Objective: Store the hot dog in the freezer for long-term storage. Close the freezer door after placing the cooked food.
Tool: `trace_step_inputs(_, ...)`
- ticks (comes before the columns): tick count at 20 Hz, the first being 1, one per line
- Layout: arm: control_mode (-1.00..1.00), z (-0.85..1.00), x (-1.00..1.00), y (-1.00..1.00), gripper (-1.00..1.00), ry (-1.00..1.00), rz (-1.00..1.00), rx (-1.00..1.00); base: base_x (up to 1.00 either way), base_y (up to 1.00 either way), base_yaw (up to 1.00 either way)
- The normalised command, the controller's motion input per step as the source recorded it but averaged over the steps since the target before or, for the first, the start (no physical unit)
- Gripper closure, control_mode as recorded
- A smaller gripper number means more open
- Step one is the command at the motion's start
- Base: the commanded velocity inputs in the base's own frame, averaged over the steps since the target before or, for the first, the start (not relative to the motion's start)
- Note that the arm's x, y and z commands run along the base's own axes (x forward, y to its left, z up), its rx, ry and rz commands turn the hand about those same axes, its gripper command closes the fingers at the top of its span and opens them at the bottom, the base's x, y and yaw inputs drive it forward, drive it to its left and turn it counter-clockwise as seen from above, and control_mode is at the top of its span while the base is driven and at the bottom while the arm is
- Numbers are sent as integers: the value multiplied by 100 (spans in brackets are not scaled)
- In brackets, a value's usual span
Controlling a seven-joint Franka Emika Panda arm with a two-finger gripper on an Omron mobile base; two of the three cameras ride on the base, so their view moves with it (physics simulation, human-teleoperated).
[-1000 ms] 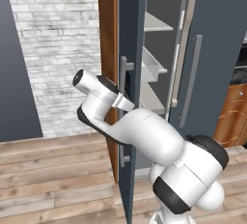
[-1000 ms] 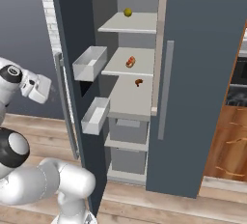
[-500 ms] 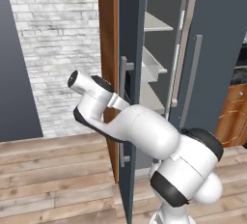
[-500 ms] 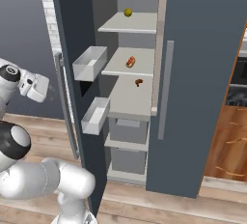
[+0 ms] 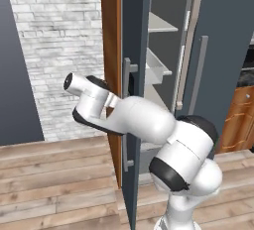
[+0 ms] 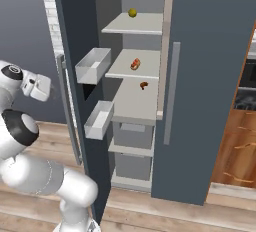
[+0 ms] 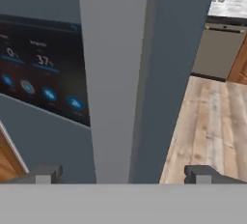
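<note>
The hot dog (image 6: pixel 135 64) lies on a middle shelf inside the freezer (image 6: pixel 210 51). The freezer door (image 6: pixel 70 31) stands swung wide, with its whitish bins facing the shelves. My gripper (image 7: pixel 124 174) is open at the outer face of that door (image 5: pixel 135 35). Its fingertips (image 7: pixel 48 174) stand on either side of the long grey bar handle (image 7: pixel 120 73) without touching it. The black control panel (image 7: pixel 43 83) is just left of the handle. From the right base camera, my gripper (image 6: pixel 49 88) sits beside the handle (image 6: pixel 66 101).
A small yellow ball (image 6: pixel 132 12) rests on the top shelf and a small brown item (image 6: pixel 143 85) on the shelf below the hot dog. A brick wall (image 5: pixel 54 50) lies left of the door. Wooden cabinets (image 6: pixel 240 151) stand at the right.
The arm's elbow has swung a little to the left while the hand stays at the door handle. The jaws stay open and the door has not moved.
</note>
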Motion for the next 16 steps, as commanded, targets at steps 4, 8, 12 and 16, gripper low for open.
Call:
trace_step_inputs(4,-100,0,18,7,-100,0,0,-9,0,0,0)
trace_step_inputs(8,-100,-1,16,-3,-100,5,0,-8,0,0,0)
trace_step_inputs(12,-100,0,4,-14,-100,8,0,-6,0,0,0)
trace_step_inputs(16,-100,0,0,-26,-100,10,-3,-5,0,0,0)
